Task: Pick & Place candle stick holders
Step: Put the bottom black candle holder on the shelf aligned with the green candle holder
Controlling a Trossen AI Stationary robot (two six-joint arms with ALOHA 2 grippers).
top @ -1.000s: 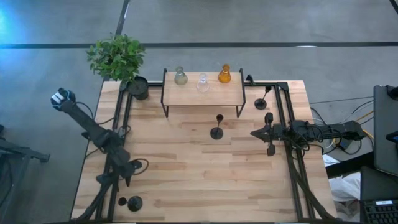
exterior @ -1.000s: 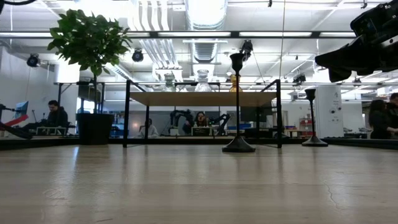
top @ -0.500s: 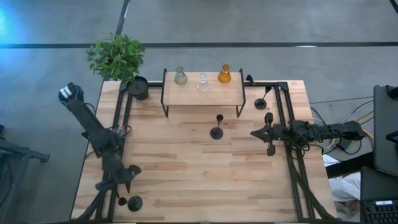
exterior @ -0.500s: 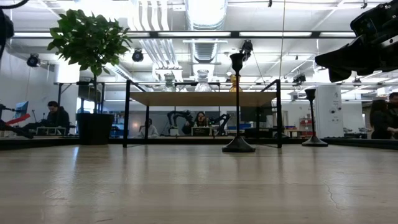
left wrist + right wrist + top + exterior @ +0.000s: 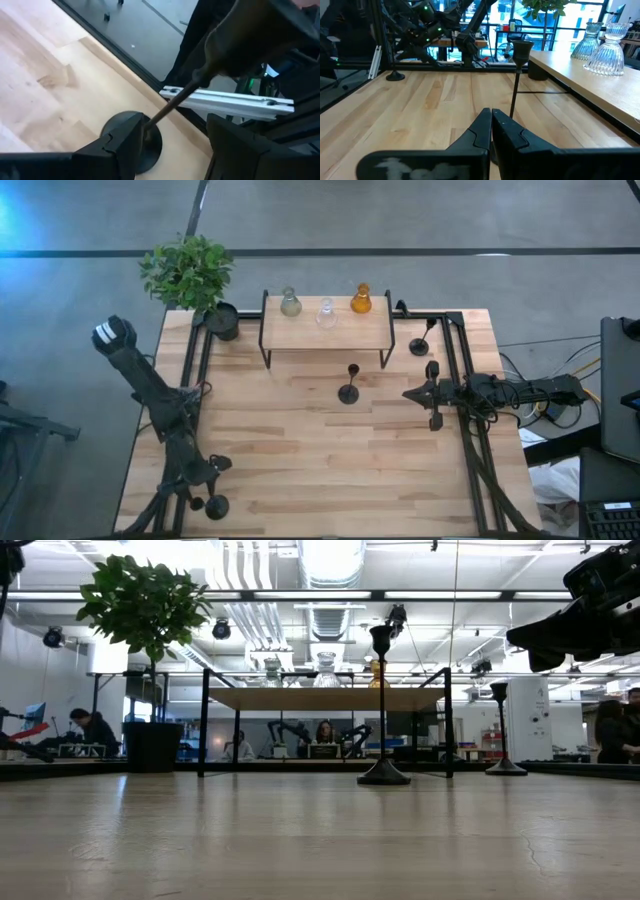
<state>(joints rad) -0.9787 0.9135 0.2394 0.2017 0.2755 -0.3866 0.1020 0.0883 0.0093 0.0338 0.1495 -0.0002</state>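
Three slim black candle stick holders stand on their disc bases: one at the table's near-left corner (image 5: 215, 505), one mid-table (image 5: 348, 393) and one at the far right (image 5: 418, 347). My left gripper (image 5: 207, 470) is open over the near-left holder. In the left wrist view its fingers (image 5: 125, 142) stand on either side of that holder's thin stem (image 5: 172, 102), well above the base (image 5: 142, 145). Olive-green (image 5: 290, 303), clear (image 5: 326, 313) and amber (image 5: 361, 300) glass holders stand on the shelf. My right gripper (image 5: 418, 393) is shut and empty at the table's right side. My left gripper's open fingers straddle the near-left holder's stem about halfway up, slanting down from the far side. One finger (image 5: 131, 131) is right beside the stem. I cannot tell whether it touches.
A wooden shelf on a black frame (image 5: 326, 330) stands at the far middle. A potted plant in a black pot (image 5: 222, 320) is at the far-left corner. Black rails (image 5: 195, 380) run along the table's left and right sides. Bare wood lies in the table's near middle.
My left gripper has moved toward the table's near edge, closing in on the near-left candle stick holder. The holders and my right arm have kept still.
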